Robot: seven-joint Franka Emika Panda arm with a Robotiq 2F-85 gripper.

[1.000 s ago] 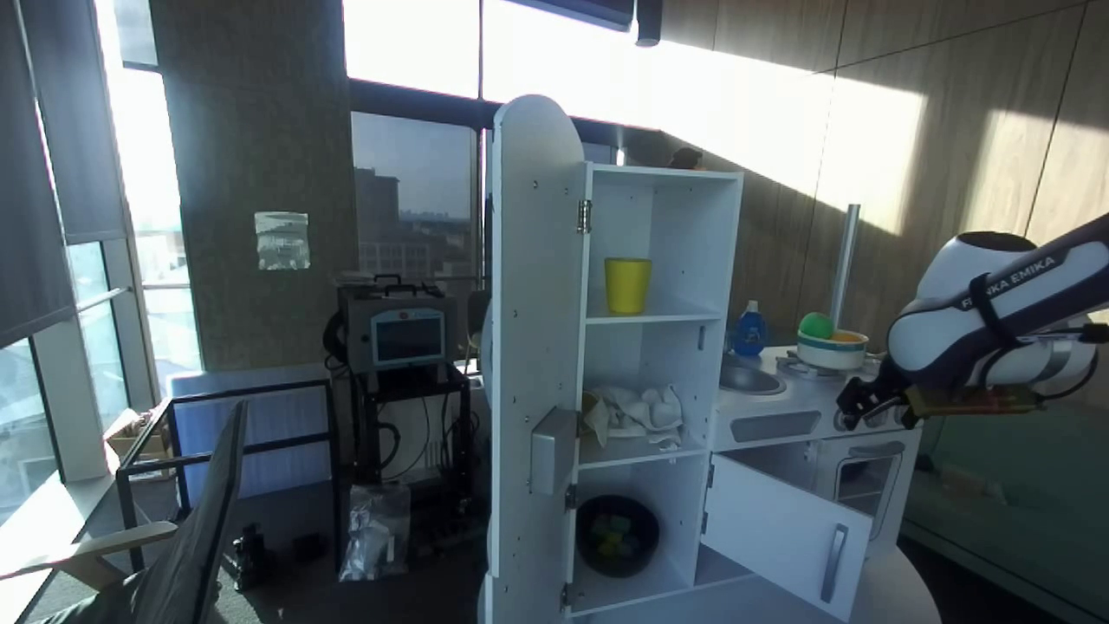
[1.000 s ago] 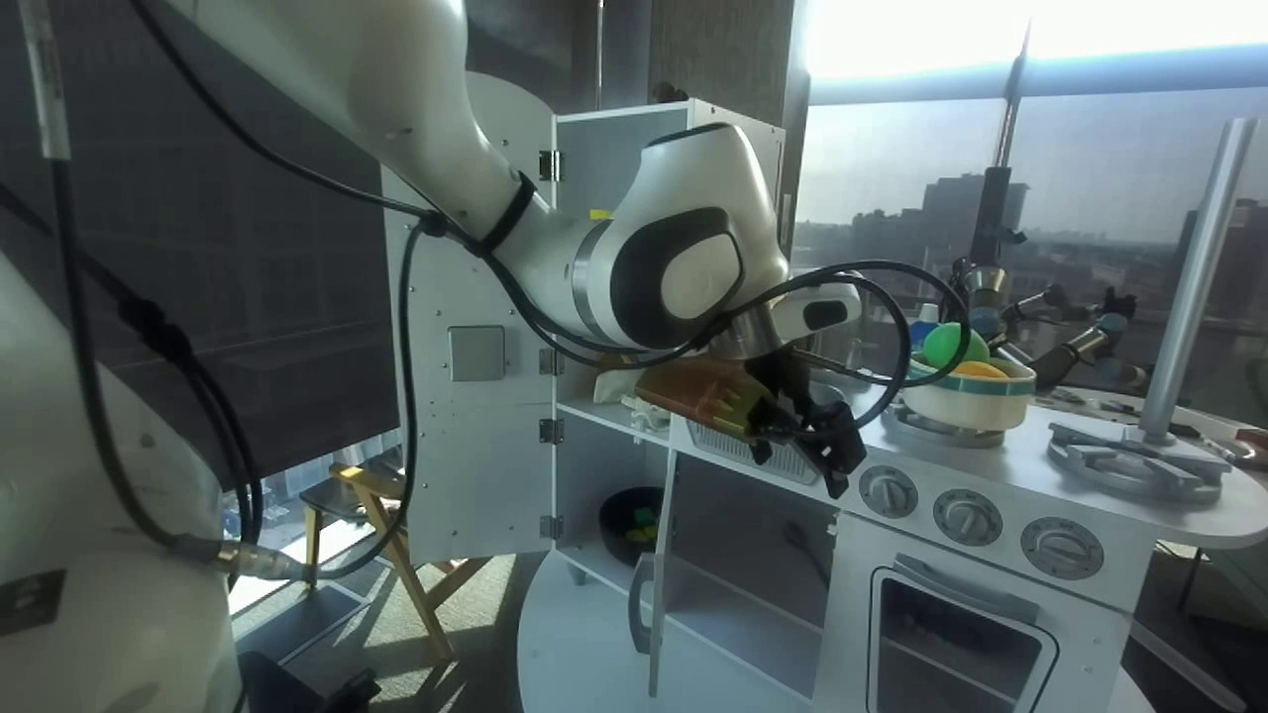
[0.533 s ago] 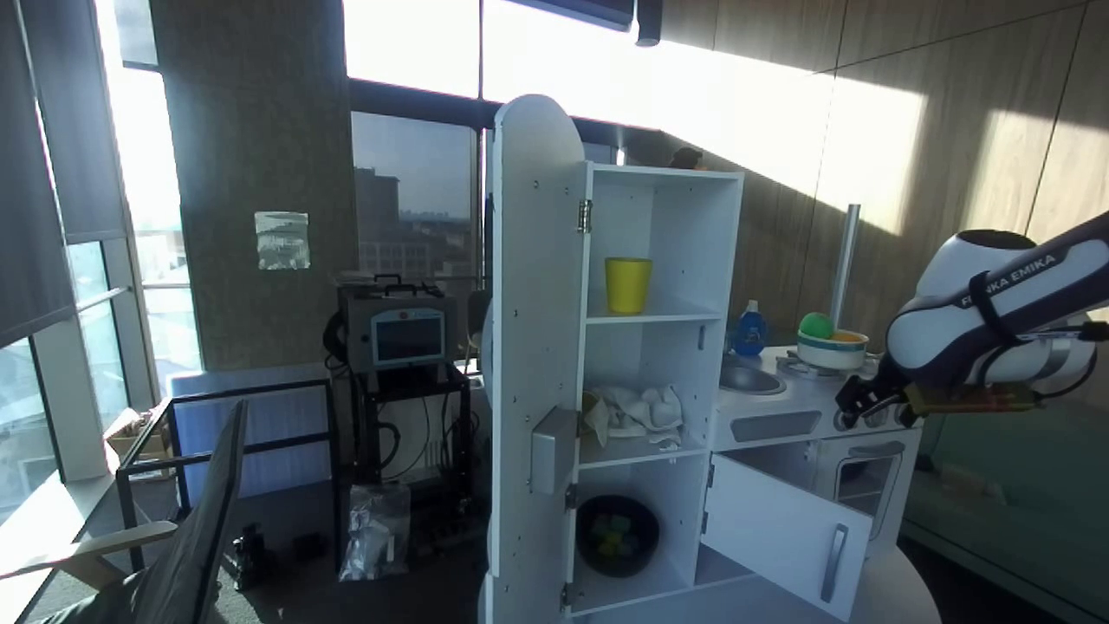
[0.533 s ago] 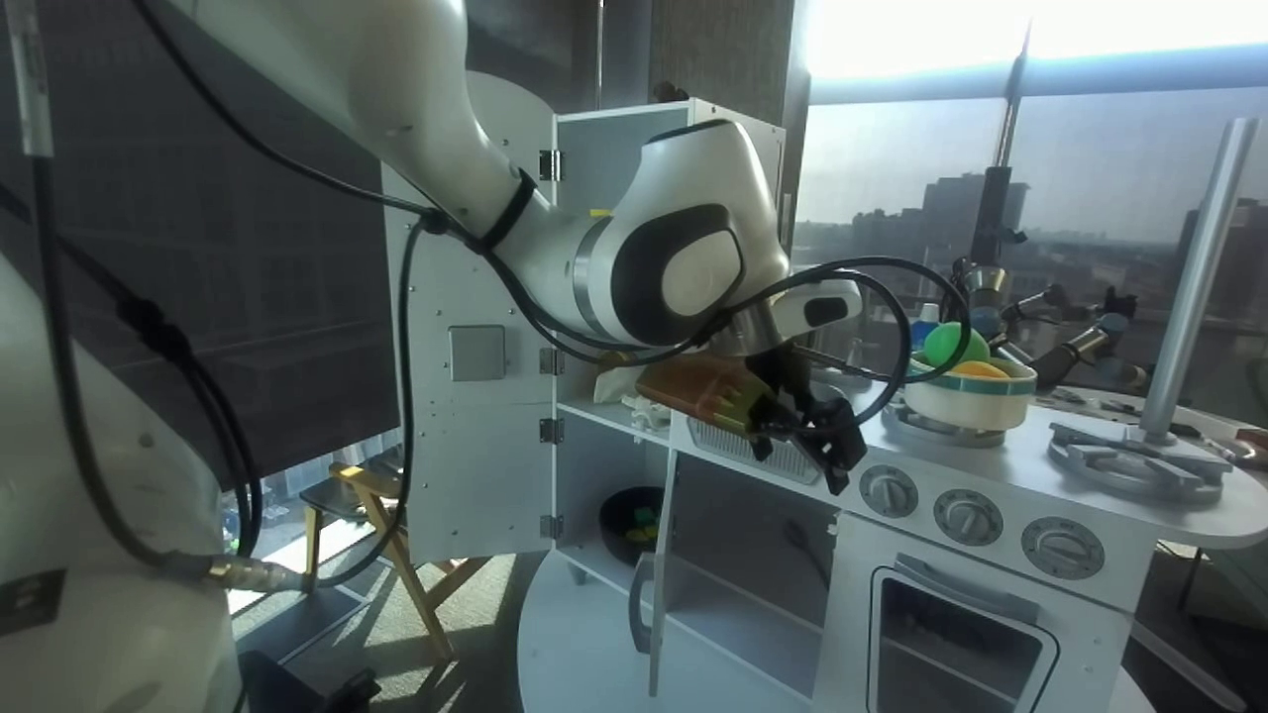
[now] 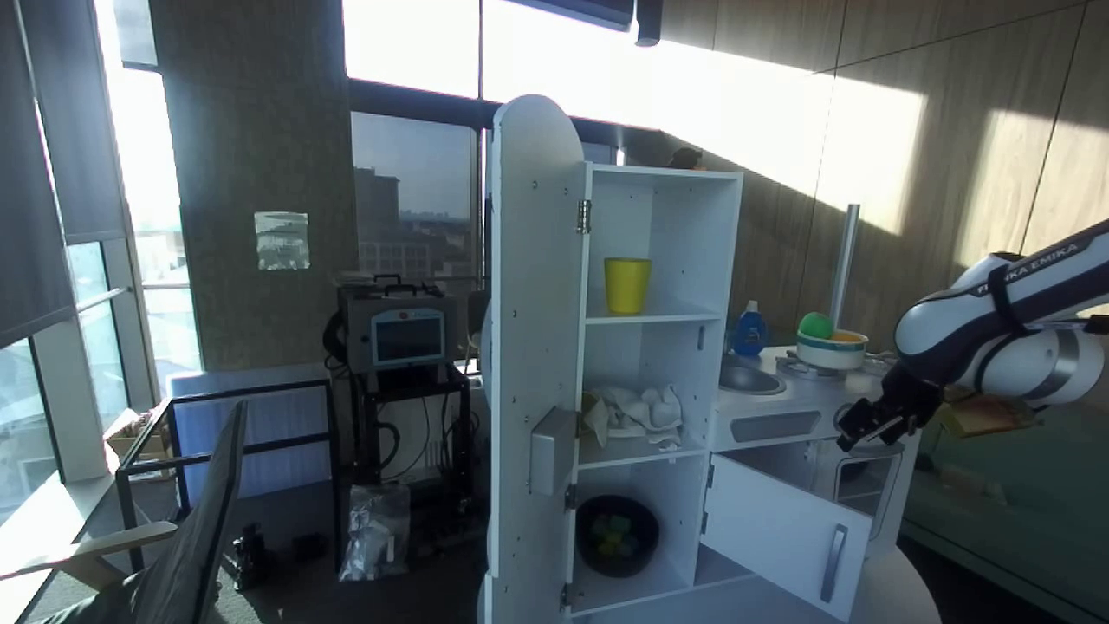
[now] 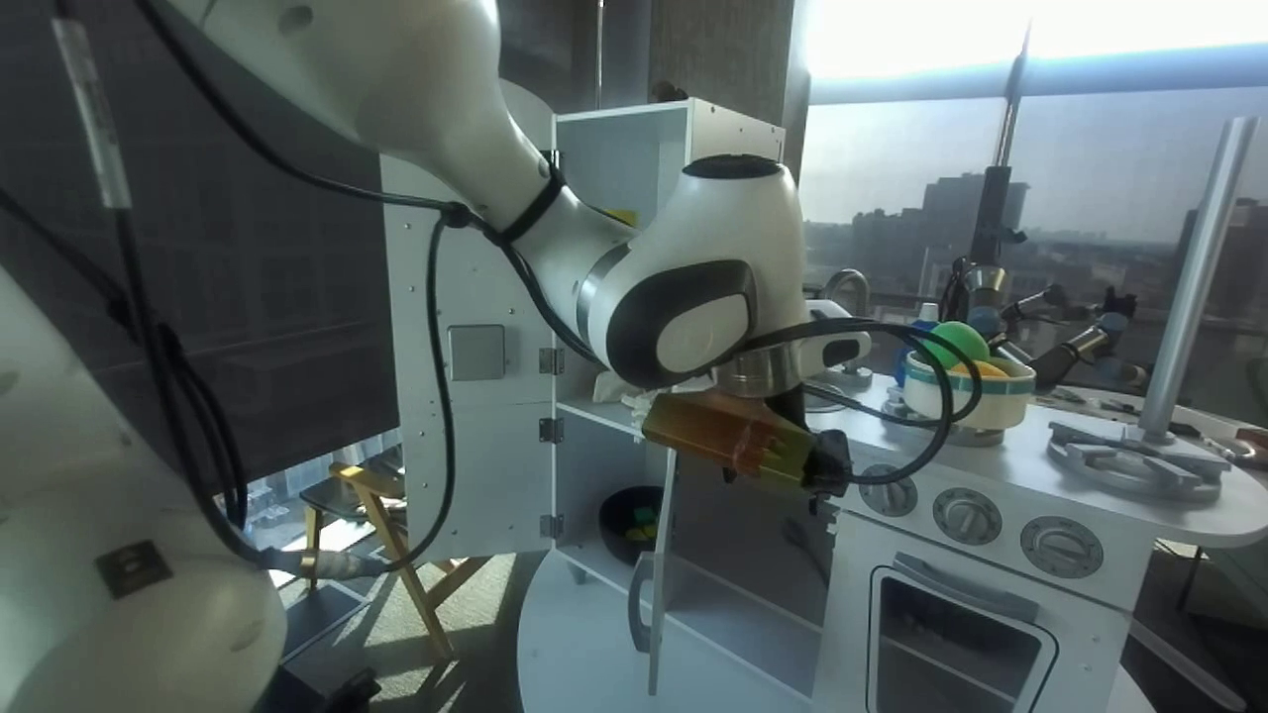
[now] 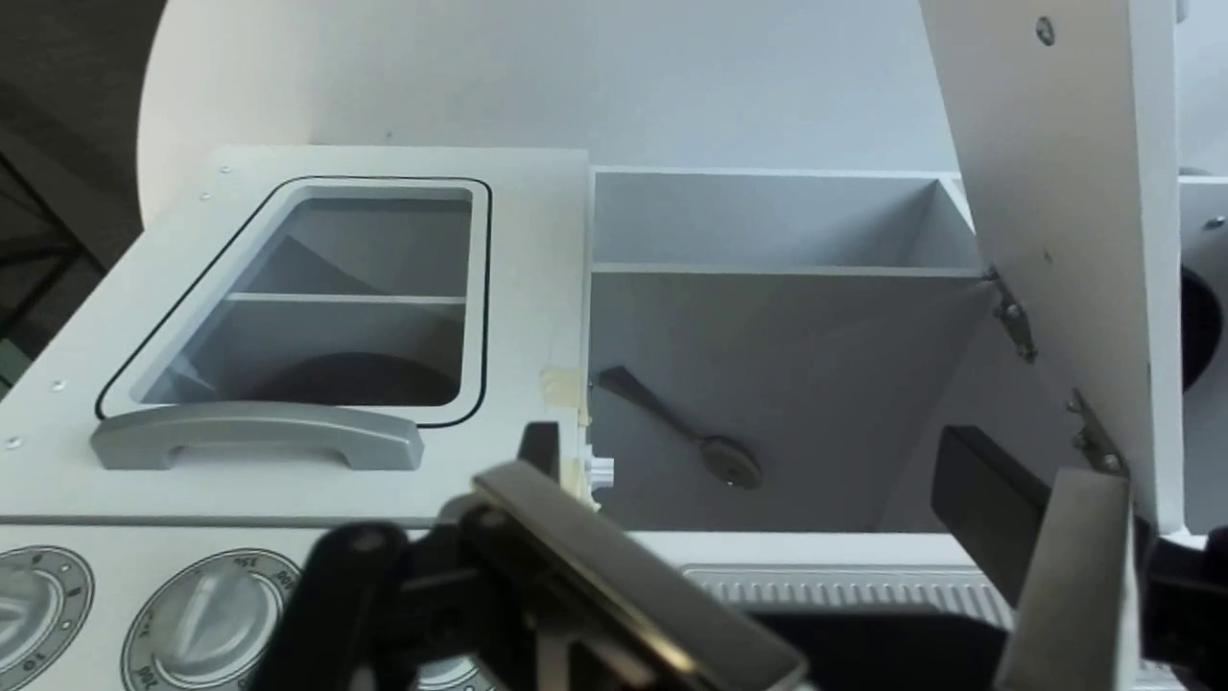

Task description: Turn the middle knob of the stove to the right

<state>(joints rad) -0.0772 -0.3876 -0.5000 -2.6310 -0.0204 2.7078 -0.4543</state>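
An open cupboard door [image 5: 784, 530] juts out near the hand [image 7: 815, 528], released, fingers [image 7: 1070, 576] spread; I count three knobs [image 6: 968, 517] on the stove [image 6: 852, 594], one spoon [image 7: 726, 458] inside its cupboard.

In an exterior view the arm [image 5: 962, 329] is bearing "F…NKA EMIKA" at three o'clock; in wrist view the middle knob [image 7: 207, 622] is showing "200" at eight.

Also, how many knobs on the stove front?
3, in a row above the oven door. In an exterior view: left knob, its dial partly covered; middle knob; right knob. None seems fully hidden there.
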